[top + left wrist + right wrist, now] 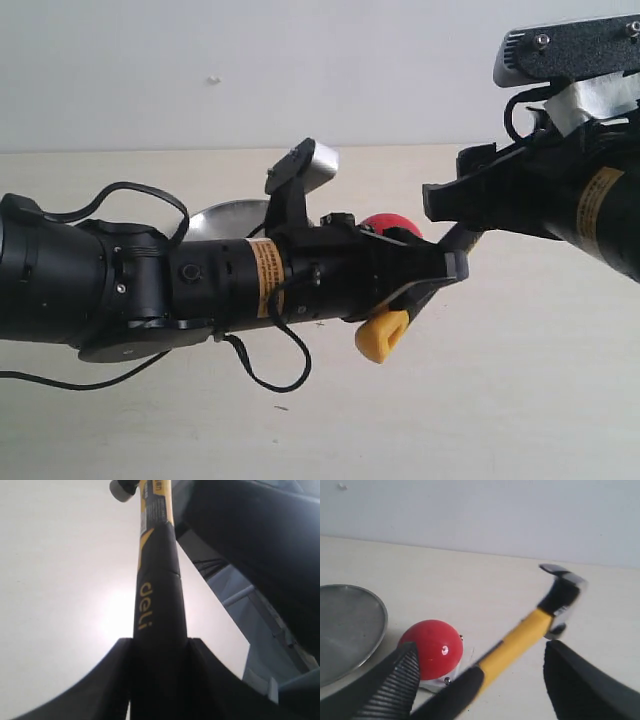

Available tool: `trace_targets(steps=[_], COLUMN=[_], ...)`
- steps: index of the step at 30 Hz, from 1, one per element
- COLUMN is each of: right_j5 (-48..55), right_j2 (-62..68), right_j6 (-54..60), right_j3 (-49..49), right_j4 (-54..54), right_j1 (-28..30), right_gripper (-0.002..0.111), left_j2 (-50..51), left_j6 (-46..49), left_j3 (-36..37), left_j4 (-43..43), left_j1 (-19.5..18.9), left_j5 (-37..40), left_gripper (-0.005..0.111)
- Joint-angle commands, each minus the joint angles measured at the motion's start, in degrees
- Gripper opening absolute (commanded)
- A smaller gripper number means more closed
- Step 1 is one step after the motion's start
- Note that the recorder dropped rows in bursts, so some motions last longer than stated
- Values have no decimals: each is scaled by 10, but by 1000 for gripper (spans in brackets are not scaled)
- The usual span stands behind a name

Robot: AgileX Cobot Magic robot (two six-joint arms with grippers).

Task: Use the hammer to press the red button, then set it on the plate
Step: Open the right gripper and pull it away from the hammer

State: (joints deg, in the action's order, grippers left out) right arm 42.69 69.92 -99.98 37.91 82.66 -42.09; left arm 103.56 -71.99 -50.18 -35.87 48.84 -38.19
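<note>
Left hand reaches in level from the left side, above the bench. Its two fingers are closed against the black grip of the hammer. The left wrist view confirms this: a finger sits tight on either side of the handle, no gap visible. Firm hold.

Hammer is off the bench, held in the air at a slant. The yellow looped end hangs below the left hand. The handle rises from there toward the right arm, with the dark head at the high end.

Right hand comes in from the upper right. Its fingers are spread wide. The yellow part of the handle passes between them with clear space on both sides. It touches and holds nothing.

Red button sits on the bench on its light base, near the lower part of the handle in the right wrist view; the hammer head is well apart from it and raised. From the exterior view the button is mostly hidden behind the left hand.

Plate lies flat on the bench just beside the button. Only part of it shows in either view.
</note>
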Motion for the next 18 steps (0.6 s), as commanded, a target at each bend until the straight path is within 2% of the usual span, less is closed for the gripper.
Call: trace_targets(steps=[1,8,14,18], right_j5=[8,8,11,10], right_j2=[-31,-85,-113,-124], right_j6=[25,53,137,153], right_j3=[5,5,5,-6], right_j4=[-14,-28,-102,-129], right_j1=[-2,-2,-2,-2], right_gripper=[68,68,68,68], left_j2=[-9,-9,-11,-11], left_j6=[13,13,18,24], left_j3=[-7,-7,-7,-7], left_j4=[21,18,15,9], left_j1=[-25,-31,-31,-37], left_j5=[-35,-31,-31,-29], left_gripper=[0,0,0,0])
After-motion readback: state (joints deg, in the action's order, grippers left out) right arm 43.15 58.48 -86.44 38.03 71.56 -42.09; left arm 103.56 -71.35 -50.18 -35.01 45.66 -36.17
